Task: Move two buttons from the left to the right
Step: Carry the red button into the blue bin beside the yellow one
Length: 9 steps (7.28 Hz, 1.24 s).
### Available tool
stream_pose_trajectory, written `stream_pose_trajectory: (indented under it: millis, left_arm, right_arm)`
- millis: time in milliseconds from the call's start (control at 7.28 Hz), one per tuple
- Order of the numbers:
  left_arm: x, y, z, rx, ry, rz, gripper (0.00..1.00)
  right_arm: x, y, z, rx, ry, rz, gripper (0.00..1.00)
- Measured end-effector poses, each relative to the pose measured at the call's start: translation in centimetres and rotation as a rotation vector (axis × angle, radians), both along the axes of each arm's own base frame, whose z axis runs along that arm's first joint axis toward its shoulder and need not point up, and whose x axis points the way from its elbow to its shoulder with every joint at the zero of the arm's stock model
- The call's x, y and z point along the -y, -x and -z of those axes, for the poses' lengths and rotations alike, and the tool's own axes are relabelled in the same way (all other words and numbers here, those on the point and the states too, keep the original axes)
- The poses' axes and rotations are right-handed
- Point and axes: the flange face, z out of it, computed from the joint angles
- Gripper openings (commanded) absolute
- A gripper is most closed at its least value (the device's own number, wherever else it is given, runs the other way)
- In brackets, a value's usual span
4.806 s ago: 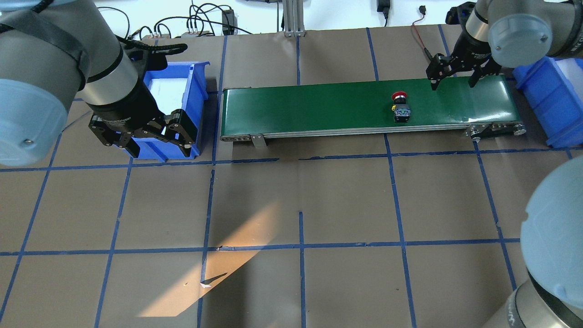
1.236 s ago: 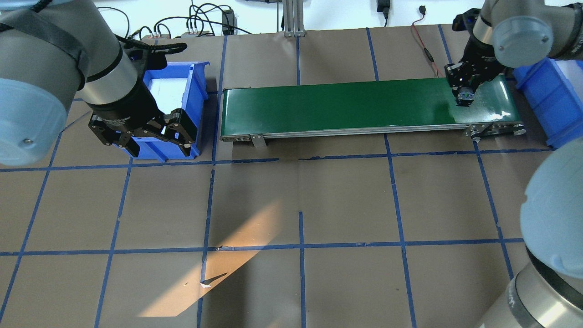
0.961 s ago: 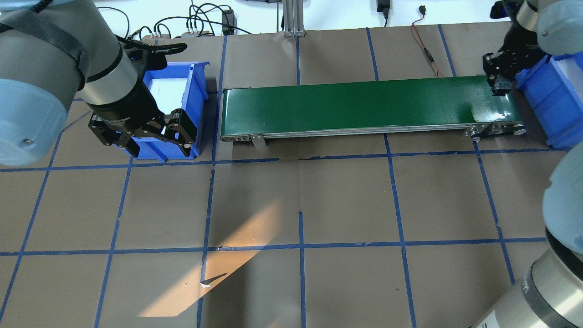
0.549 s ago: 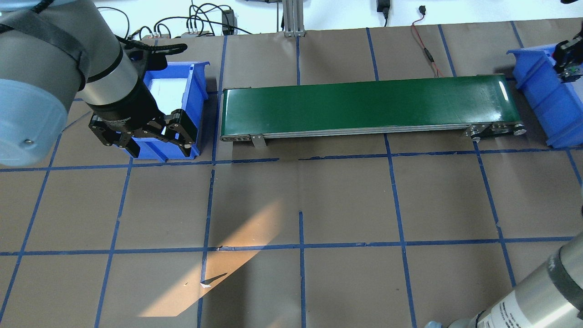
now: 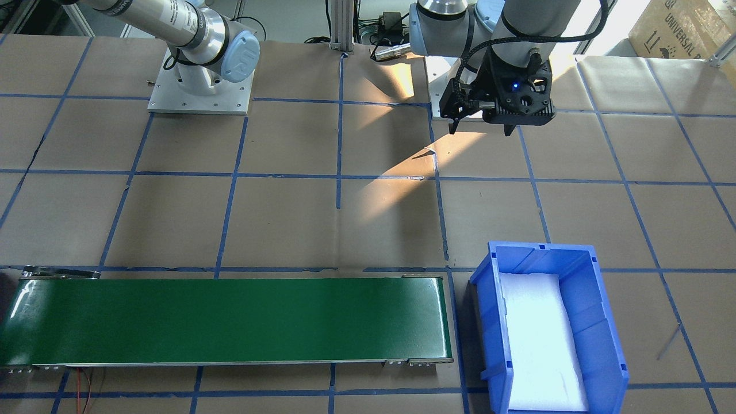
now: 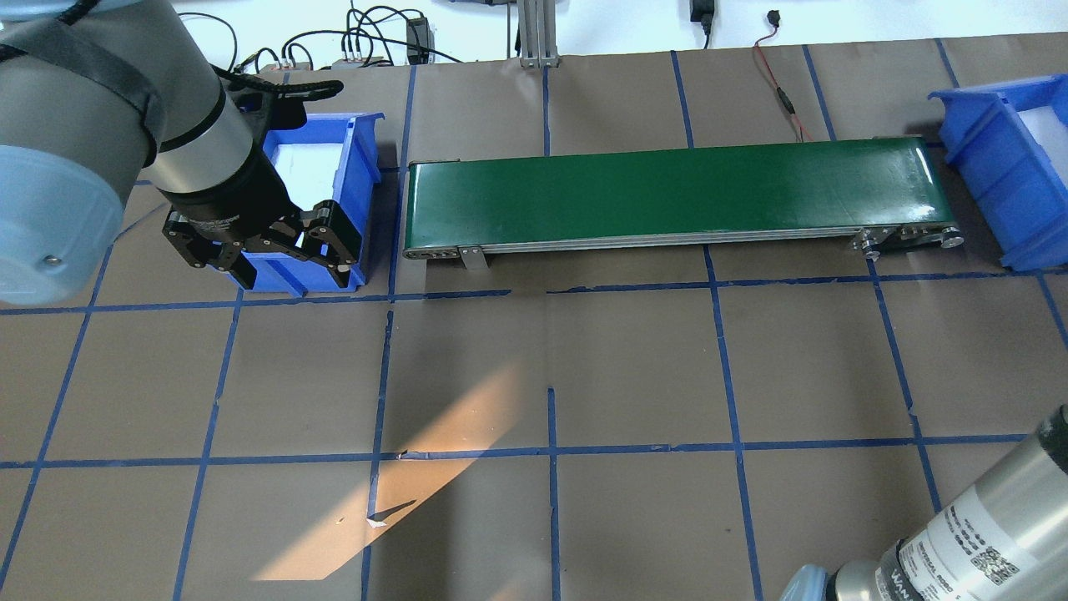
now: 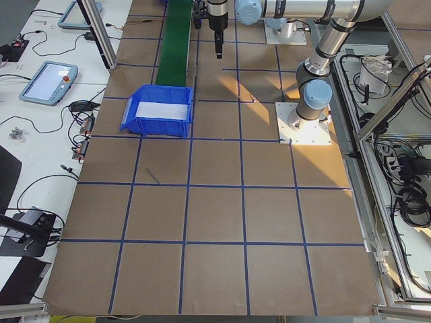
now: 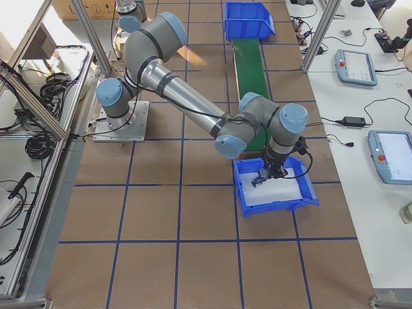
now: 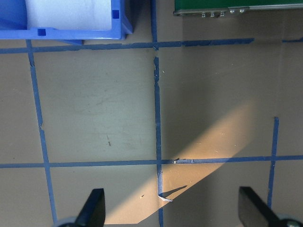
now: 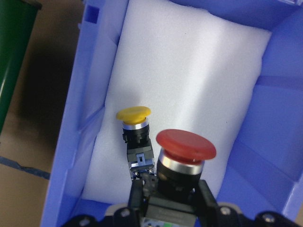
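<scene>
Since half a second back the right end effector (image 10: 169, 201) has left the overhead view, belt (image 6: 667, 188) bare | now over right bin (image 10: 277, 142), clenched on red button (image 10: 186, 144), long axis up the wrist view, cap leading | yellow button (image 10: 134, 114) lies on foam (image 10: 199, 71), parallel, just beside | buttons: 2; bins: 2 | left end effector (image 9: 173, 213) spread wide over table (image 6: 634, 367), unmoved.

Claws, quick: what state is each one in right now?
Left claw: open, empty.
Right claw: closed on the red button, over the bin.
</scene>
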Motion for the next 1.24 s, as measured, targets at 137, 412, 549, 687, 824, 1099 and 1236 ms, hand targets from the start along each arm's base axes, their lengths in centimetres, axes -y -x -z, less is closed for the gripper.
stream_pose_trajectory:
  millis: [137, 412, 549, 687, 824, 1099, 1236]
  left_arm:
    - [0.0, 0.0, 0.0, 0.000, 0.000, 0.000, 1.00]
    - [0.0, 0.0, 0.0, 0.000, 0.000, 0.000, 1.00]
    - [0.0, 0.0, 0.0, 0.000, -0.001, 0.000, 1.00]
    - [0.0, 0.0, 0.0, 0.000, 0.000, 0.000, 1.00]
    - [0.0, 0.0, 0.0, 0.000, 0.000, 0.000, 1.00]
    - [0.0, 0.0, 0.0, 0.000, -0.001, 0.000, 1.00]
    - [0.0, 0.0, 0.0, 0.000, -0.001, 0.000, 1.00]
  right_arm:
    - [0.3, 1.7, 2.6, 0.005, 0.005, -0.018, 0.20]
    - [0.6, 3.0, 5.8, 0.007, -0.001, -0.024, 1.00]
    - [0.7, 2.8, 6.2, 0.009, -0.006, -0.023, 1.00]
    - [0.7, 2.6, 6.2, 0.009, -0.011, -0.022, 1.00]
    - [0.6, 2.2, 5.2, 0.011, -0.016, -0.016, 1.00]
    - [-1.2, 0.6, -0.3, 0.023, -0.031, 0.001, 1.00]
    - [-2.8, -0.8, -4.0, 0.036, -0.047, 0.004, 1.00]
